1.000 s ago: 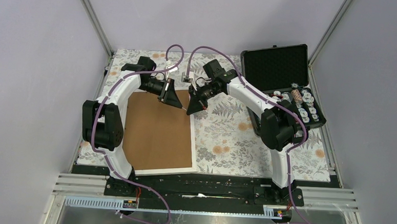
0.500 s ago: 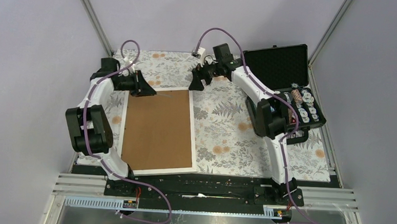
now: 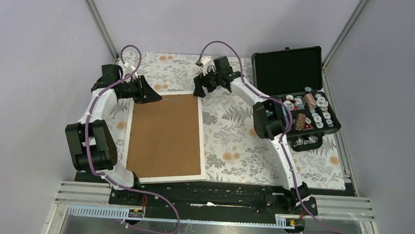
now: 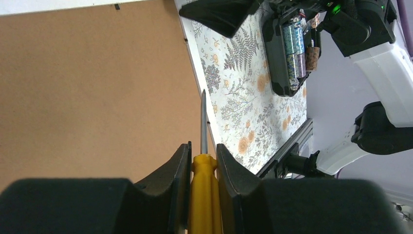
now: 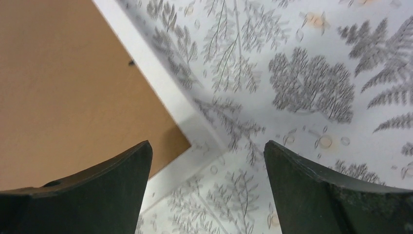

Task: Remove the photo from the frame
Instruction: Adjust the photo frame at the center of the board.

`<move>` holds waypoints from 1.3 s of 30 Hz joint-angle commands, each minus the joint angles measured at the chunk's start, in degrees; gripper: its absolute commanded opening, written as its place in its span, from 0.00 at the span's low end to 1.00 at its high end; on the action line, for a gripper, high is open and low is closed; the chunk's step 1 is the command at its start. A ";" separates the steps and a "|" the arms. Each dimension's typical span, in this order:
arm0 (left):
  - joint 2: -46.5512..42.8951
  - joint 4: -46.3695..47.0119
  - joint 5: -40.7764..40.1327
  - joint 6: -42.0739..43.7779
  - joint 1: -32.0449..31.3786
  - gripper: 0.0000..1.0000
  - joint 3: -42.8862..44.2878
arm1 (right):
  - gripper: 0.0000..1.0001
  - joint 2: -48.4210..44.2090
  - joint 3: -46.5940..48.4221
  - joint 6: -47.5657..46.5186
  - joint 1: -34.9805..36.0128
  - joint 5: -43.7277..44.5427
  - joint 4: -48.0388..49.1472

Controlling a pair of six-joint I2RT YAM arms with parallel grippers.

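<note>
The frame lies face down on the left of the table, brown back up with a thin white border. The photo is hidden under it. My left gripper is at the frame's far left corner, shut on a yellow-handled screwdriver. The screwdriver's metal shaft points along the frame's far border. My right gripper hovers open over the frame's far right corner, with nothing between its fingers. Brown board and white border show beneath it.
A black foam-lined case stands open at the back right, with several small rolls and spools in its lower half. A floral cloth covers the table right of the frame. Metal rails run along the near edge.
Both arms have drawn back toward the frame's far edge. The left went to the far left corner with the screwdriver. The right gripper has opened above the far right corner.
</note>
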 commanded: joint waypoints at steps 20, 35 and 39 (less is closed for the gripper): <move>-2.72 3.03 0.59 -1.62 0.20 0.00 -0.39 | 0.83 5.19 6.55 0.51 5.64 9.13 2.34; -0.51 3.54 1.07 -2.42 0.25 0.00 1.62 | 0.33 3.37 6.91 3.10 3.50 18.02 -8.90; 0.59 3.93 1.28 -3.10 0.28 0.00 2.14 | 0.30 1.99 4.02 3.44 2.47 19.50 -10.43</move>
